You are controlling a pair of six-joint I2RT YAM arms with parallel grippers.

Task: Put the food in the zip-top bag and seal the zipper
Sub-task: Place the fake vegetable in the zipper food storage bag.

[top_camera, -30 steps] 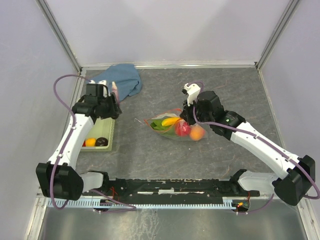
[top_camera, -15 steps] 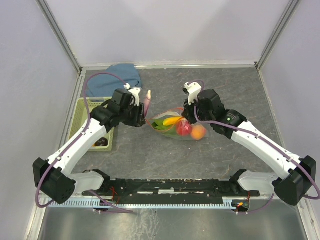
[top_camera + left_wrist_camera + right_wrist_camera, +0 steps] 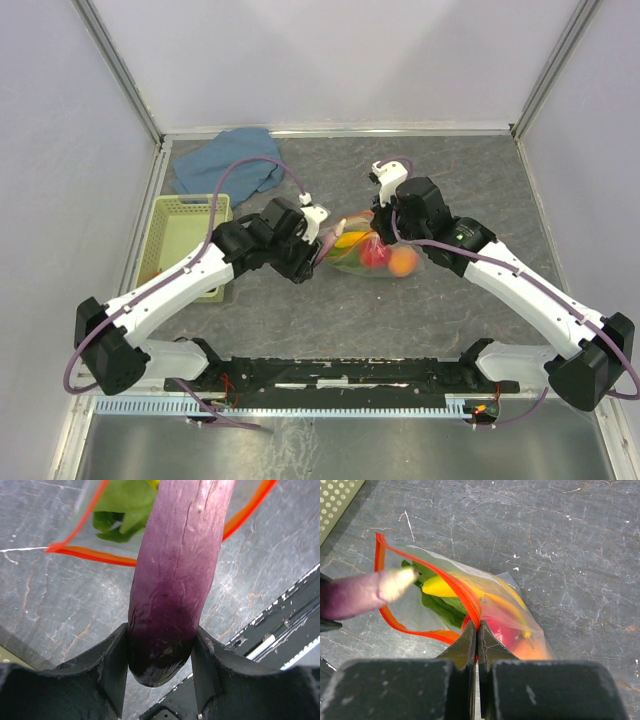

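The left gripper point(image 3: 161, 652) squeezes a purple veggie point(image 3: 180, 565), its tip at the mouth of the bag point(image 3: 415, 611), which is held up over the table point(image 3: 450, 180). The right gripper point(image 3: 476, 630) pinches the zipper point(image 3: 90, 555), holding the mouth open. Next, I think: push the veggie in and let go.

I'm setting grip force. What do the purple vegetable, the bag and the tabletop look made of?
Purple vegetable: likely soft rubbery plastic, matte; its skin shows fine wrinkles. Zip-top bag: thin clear plastic film, slightly glossy; leaf and banana show through it. Tabletop: dark grey stone-look surface with pale veins, possibly printed laminate.
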